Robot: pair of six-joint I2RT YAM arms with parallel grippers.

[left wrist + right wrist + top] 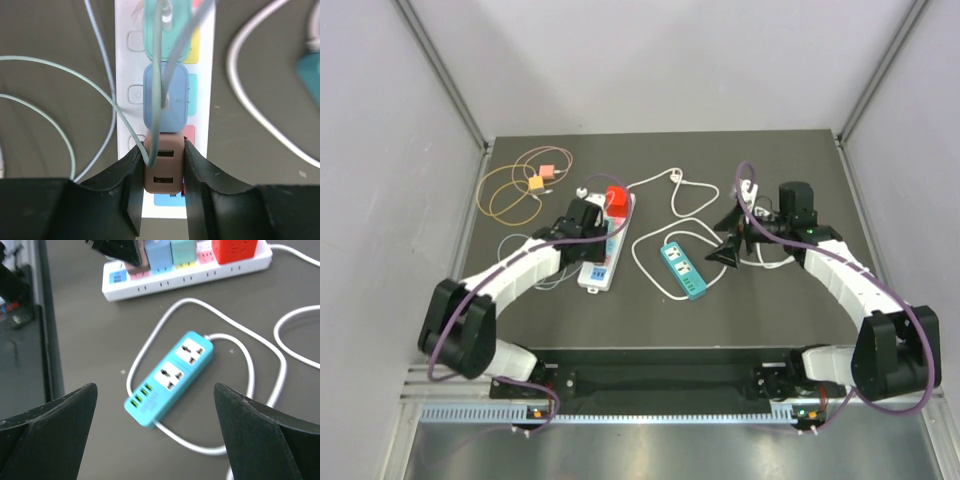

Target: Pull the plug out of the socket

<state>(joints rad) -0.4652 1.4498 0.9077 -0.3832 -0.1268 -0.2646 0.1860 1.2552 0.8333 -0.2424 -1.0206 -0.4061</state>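
Note:
A brownish-pink plug [164, 167] with two USB ports sits in the white socket strip [127, 75] at its near end, with a pale cable passing over it. My left gripper [162, 150] has both fingers pressed against the plug's sides. In the top view that gripper [592, 228] is over the strip [598, 272]. My right gripper [730, 240] hangs open above a teal power strip [170, 377] and holds nothing. In the right wrist view its fingers [55, 415] stand wide apart.
A blue plug [166, 97] and a teal plug [167, 25] sit further along the same strip, and a red cube adapter [617, 198] is at its far end. White cables [680, 200] loop across the middle. Orange cables [520, 185] lie at the back left.

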